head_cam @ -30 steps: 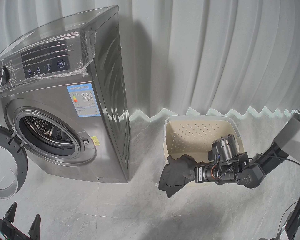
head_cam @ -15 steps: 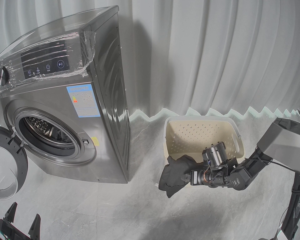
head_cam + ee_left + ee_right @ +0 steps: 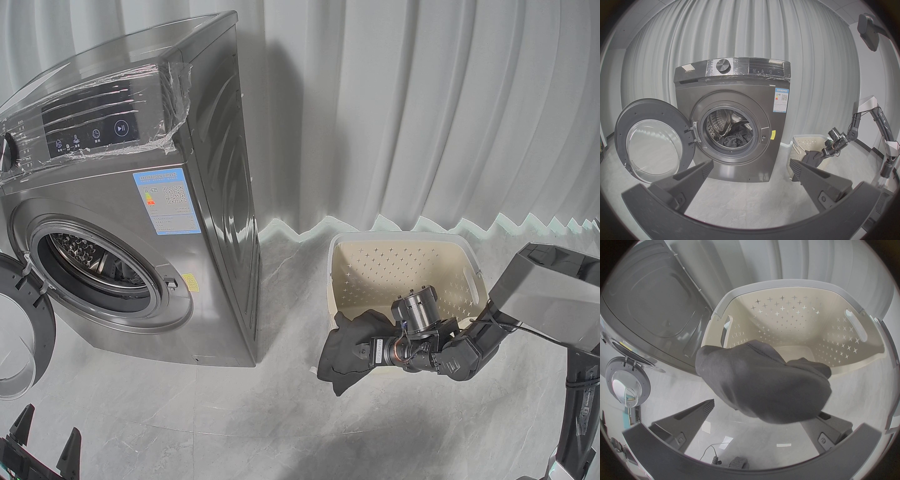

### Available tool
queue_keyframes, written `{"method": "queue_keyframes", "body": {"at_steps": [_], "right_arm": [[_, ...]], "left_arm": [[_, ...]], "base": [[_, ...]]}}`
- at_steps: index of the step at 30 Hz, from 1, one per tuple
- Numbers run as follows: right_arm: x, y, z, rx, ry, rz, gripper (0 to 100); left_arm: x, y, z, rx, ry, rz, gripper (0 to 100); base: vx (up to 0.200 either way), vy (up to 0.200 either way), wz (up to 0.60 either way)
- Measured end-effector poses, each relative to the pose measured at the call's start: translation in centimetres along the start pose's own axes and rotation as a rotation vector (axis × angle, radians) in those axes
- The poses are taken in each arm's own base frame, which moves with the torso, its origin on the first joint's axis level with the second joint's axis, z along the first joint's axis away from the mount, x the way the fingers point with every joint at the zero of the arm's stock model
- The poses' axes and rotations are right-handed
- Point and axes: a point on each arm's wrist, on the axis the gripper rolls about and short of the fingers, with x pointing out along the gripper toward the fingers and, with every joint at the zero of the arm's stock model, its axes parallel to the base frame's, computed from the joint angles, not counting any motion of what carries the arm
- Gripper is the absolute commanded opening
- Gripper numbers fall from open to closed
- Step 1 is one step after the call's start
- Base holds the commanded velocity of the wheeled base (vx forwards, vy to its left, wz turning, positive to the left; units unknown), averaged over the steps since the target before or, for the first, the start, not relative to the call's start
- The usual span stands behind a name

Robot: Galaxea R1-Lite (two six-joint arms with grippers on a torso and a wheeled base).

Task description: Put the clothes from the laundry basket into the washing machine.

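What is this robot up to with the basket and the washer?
The robot is loading laundry. Its right gripper, open, sits at a dark garment draped over the front rim of the laundry basket, not yet closed on it. The washing machine stands with its door swung open and some dark clothing already inside. The left gripper hangs open, low in front of the machine.

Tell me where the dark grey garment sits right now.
In the head view, right of centre, the dark grey cloth garment hangs over the near left corner of the cream plastic laundry basket, to the right of the silver washing machine.
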Motion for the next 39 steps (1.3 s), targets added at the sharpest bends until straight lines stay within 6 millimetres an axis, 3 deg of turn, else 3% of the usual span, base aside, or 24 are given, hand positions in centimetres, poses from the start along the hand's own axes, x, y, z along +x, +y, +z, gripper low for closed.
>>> {"method": "queue_keyframes", "body": {"at_steps": [12, 13, 30, 34, 39], "right_arm": [[1.5, 0.0, 0.0, 0.006, -0.015, -0.001, 100], [1.6, 0.1, 0.1, 0.007, -0.026, 0.004, 0], [1.5, 0.0, 0.1, 0.008, -0.062, 0.018, 0], [0.3, 0.2, 0.2, 0.005, -0.067, 0.025, 0], [-3.0, 0.8, 0.8, -0.002, -0.118, 0.06, 0]], "left_arm": [[0.0, 0.0, 0.0, 0.0, 0.0, 0.001, 100], [0.0, 0.0, 0.0, 0.0, 0.0, 0.001, 100], [0.0, 0.0, 0.0, 0.001, 0.0, 0.002, 100], [0.0, 0.0, 0.0, 0.001, 0.0, 0.002, 100], [0.0, 0.0, 0.0, 0.001, 0.0, 0.002, 100]], "base": [[0.0, 0.0, 0.0], [0.0, 0.0, 0.0], [0.0, 0.0, 0.0], [0.0, 0.0, 0.0], [0.0, 0.0, 0.0]]}}
